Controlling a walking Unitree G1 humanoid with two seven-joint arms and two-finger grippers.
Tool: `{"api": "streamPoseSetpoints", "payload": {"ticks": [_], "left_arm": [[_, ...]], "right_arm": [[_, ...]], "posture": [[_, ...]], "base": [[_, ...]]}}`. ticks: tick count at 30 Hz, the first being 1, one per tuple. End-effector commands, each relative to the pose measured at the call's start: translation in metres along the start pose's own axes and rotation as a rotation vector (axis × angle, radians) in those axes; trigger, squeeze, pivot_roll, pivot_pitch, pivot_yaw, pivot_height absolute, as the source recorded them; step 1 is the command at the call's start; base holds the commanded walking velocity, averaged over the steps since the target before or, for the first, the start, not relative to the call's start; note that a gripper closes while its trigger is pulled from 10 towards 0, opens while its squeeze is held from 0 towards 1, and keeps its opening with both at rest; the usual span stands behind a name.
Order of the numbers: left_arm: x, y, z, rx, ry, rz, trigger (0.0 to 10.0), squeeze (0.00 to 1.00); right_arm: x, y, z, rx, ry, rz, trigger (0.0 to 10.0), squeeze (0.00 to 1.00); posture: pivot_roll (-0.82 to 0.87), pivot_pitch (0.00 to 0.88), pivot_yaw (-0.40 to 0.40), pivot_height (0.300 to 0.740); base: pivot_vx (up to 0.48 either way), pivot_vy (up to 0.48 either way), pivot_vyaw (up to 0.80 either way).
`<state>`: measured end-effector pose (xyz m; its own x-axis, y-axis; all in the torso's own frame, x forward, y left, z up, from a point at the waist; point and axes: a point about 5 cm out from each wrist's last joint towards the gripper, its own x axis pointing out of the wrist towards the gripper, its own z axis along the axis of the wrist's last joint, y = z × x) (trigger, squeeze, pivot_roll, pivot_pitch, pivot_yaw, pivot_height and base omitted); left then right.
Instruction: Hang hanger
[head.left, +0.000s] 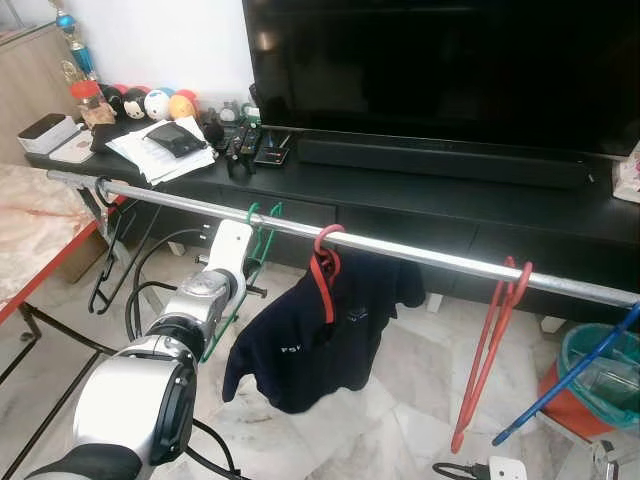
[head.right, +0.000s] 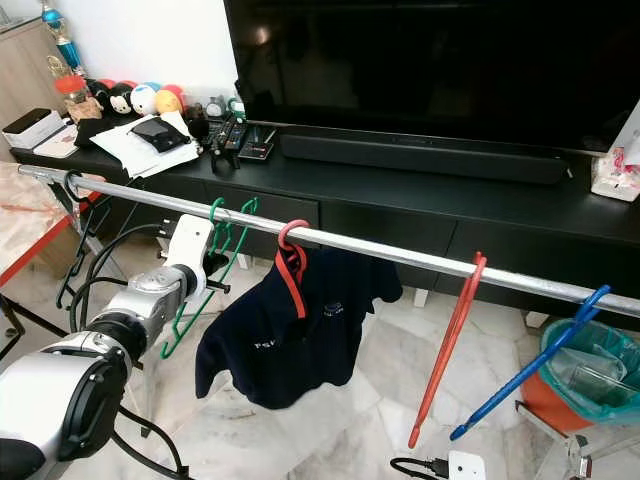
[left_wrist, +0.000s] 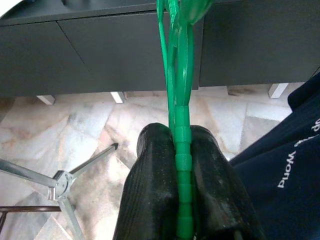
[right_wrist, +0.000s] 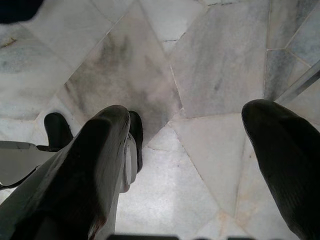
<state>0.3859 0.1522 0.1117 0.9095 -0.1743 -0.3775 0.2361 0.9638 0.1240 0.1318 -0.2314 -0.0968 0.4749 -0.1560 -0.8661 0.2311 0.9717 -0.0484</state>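
Note:
A green hanger (head.left: 262, 243) hangs by its hooks on the silver rail (head.left: 430, 254), left of the middle. My left gripper (left_wrist: 181, 146) is shut on the hanger's upper part, just below the rail, with my left arm (head.left: 205, 295) reaching up to it. Further right on the rail hang a red hanger (head.left: 324, 272) carrying a navy shirt (head.left: 305, 345), an empty red hanger (head.left: 488, 345) and a blue hanger (head.left: 572, 373). A black hanger (head.left: 106, 268) hangs at the rail's left end. My right gripper (right_wrist: 190, 145) is open over the marble floor, holding nothing.
Behind the rail stands a black TV cabinet (head.left: 420, 190) with a TV (head.left: 440, 60), a soundbar, remotes (head.left: 255, 148) and papers. A red-edged table (head.left: 40, 235) is at the left. A teal-lined bin (head.left: 600, 375) and a power strip (head.left: 505, 468) sit on the floor at right.

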Motion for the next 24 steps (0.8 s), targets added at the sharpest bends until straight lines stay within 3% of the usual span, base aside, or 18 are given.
{"api": "streamPoseSetpoints", "payload": {"ticks": [1, 16, 24], "left_arm": [[0.000, 0.000, -0.006, 0.024, 0.039, 0.007, 10.0, 0.00], [0.002, -0.013, -0.002, 0.062, 0.026, -0.045, 10.0, 0.00], [0.001, -0.005, 0.010, 0.017, -0.065, -0.020, 10.0, 0.00]], "right_arm": [[-0.001, 0.000, -0.005, 0.012, 0.015, 0.000, 10.0, 0.00], [-0.004, -0.011, -0.010, 0.012, -0.002, -0.002, 10.0, 0.00], [-0.005, -0.016, -0.012, 0.021, -0.012, -0.004, 10.0, 0.00]], "posture": [[-0.10, 0.000, 0.030, 0.740], [-0.15, 0.000, 0.014, 0.740], [-0.14, 0.000, -0.003, 0.740]], "base": [[0.000, 0.000, 0.00], [0.000, 0.000, 0.00], [0.000, 0.000, 0.00]]}}
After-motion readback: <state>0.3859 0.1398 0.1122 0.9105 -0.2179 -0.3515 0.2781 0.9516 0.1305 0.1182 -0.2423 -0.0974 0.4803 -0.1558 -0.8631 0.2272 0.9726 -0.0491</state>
